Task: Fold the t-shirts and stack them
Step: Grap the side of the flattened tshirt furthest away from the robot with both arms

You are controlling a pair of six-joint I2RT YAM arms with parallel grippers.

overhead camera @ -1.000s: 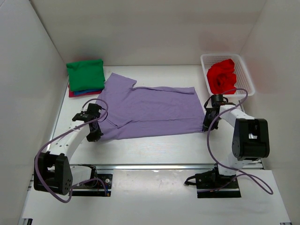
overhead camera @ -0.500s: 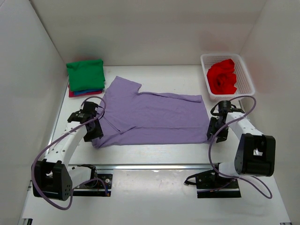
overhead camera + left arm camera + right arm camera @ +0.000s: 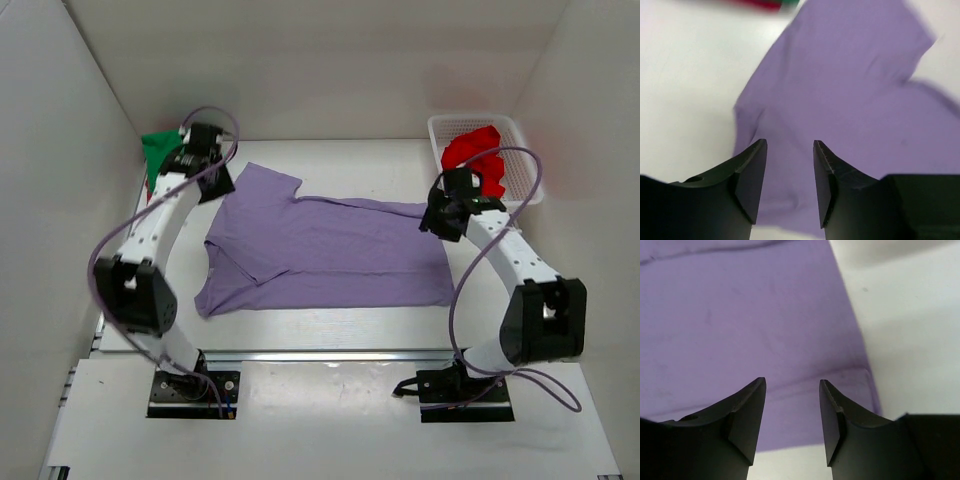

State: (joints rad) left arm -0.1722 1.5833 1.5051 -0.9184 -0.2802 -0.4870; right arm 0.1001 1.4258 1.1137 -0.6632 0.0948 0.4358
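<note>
A lavender-purple t-shirt [image 3: 320, 245] lies spread flat on the white table, collar to the left and hem to the right. My left gripper [image 3: 208, 178] hovers open over its far left sleeve [image 3: 850, 65], with nothing between the fingers. My right gripper [image 3: 440, 218] hovers open over the far right hem corner [image 3: 860, 375] and is also empty. A folded green t-shirt [image 3: 155, 152] sits at the back left, mostly hidden behind the left arm. A crumpled red t-shirt [image 3: 468, 150] lies in the basket.
The white lattice basket [image 3: 522, 140] stands at the back right corner. White walls close in the left, right and back sides. A strip of red and green cloth from the folded pile [image 3: 765, 4] shows at the top of the left wrist view.
Both grippers opened and let go of the lavender shirt, then rose and swung from its near corners to its far side. The shirt now lies flatter, shifted slightly right.
</note>
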